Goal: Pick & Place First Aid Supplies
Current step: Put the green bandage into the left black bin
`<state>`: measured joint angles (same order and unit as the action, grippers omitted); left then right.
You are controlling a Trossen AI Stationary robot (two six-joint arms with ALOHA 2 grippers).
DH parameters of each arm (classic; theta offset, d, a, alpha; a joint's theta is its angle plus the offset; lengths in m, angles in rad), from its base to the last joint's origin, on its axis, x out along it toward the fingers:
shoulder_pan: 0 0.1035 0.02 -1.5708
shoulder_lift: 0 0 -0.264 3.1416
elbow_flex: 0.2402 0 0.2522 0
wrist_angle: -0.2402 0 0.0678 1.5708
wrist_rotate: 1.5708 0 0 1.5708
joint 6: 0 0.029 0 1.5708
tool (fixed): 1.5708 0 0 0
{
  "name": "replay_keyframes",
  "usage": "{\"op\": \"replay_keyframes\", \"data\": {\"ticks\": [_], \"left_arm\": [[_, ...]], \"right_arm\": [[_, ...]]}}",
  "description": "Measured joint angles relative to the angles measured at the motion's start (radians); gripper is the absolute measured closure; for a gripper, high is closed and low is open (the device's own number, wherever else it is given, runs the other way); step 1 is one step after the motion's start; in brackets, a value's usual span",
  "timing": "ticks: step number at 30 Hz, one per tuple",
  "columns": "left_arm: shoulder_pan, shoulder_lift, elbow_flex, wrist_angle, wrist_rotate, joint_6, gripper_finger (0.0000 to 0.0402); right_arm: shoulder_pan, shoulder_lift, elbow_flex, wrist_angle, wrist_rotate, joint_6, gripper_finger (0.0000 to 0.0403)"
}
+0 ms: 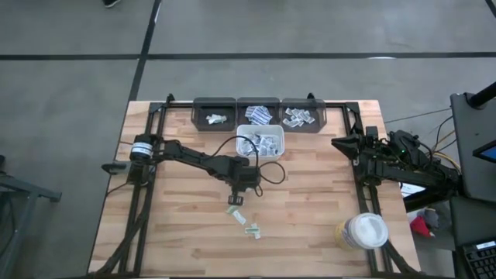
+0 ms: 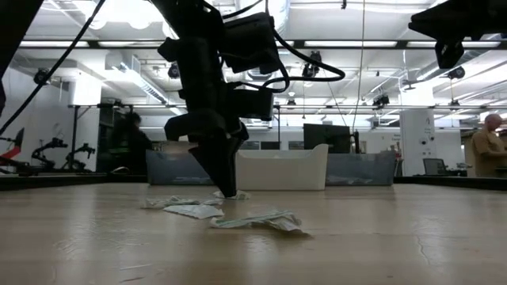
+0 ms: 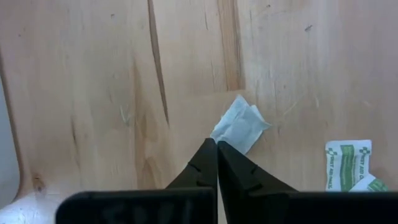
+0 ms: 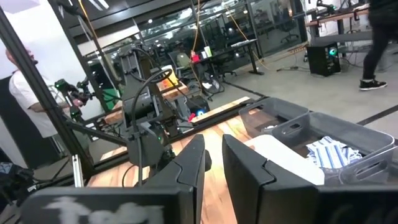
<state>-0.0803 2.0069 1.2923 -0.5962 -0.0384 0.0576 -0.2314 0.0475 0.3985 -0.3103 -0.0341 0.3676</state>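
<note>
Left wrist view: the left gripper [image 3: 217, 144] is pinched fully closed on the edge of a pale sachet [image 3: 239, 126] near the table's [image 1: 310, 225] middle. It looks feather-light, thin and floppy, so an edge pinch suits, though it may slip. The right gripper [image 4: 213, 152] waits at the right edge, slightly parted and empty.

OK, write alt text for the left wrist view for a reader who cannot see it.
The left gripper, its two dark fingers pressed together, has its tips at the edge of a small pale blue-grey sachet lying on the wooden table. A white sachet with green print lies apart from it on the wood, partly cut off by the picture's edge.
</note>
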Motion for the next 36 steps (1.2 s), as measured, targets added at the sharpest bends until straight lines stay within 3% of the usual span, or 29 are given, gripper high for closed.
{"op": "replay_keyframes", "data": {"ticks": [12, 15, 18, 24, 27, 30, 36], "left_arm": [[-0.002, -0.235, -0.007, -0.174, -0.002, -0.025, 0.0401], [-0.002, -0.295, -0.010, -0.213, -0.049, -0.036, 0.0401], [-0.001, -0.385, -0.006, -0.237, -0.174, -0.047, 0.0401], [0.021, -0.533, -0.006, -0.281, -0.630, -0.134, 0.0401], [0.070, -0.580, -0.005, -0.279, -0.780, -0.172, 0.0401], [0.165, -0.587, -0.005, -0.279, -0.764, -0.161, 0.0401], [0.424, -0.533, -0.006, -0.250, -0.549, -0.007, 0.0401]], "right_arm": [[0.000, 0.000, 0.000, 0.002, 0.003, 0.000, 0.0349], [0.000, 0.000, 0.000, 0.002, 0.003, 0.004, 0.0347], [0.000, 0.000, 0.000, 0.002, 0.003, 0.007, 0.0346], [0.000, 0.000, 0.000, 0.002, 0.003, 0.007, 0.0352], [0.000, 0.000, 0.000, 0.002, 0.008, 0.007, 0.0355], [0.000, 0.000, 0.000, 0.002, 0.008, 0.007, 0.0354], [0.000, 0.000, 0.000, 0.001, 0.009, 0.007, 0.0355]]}}
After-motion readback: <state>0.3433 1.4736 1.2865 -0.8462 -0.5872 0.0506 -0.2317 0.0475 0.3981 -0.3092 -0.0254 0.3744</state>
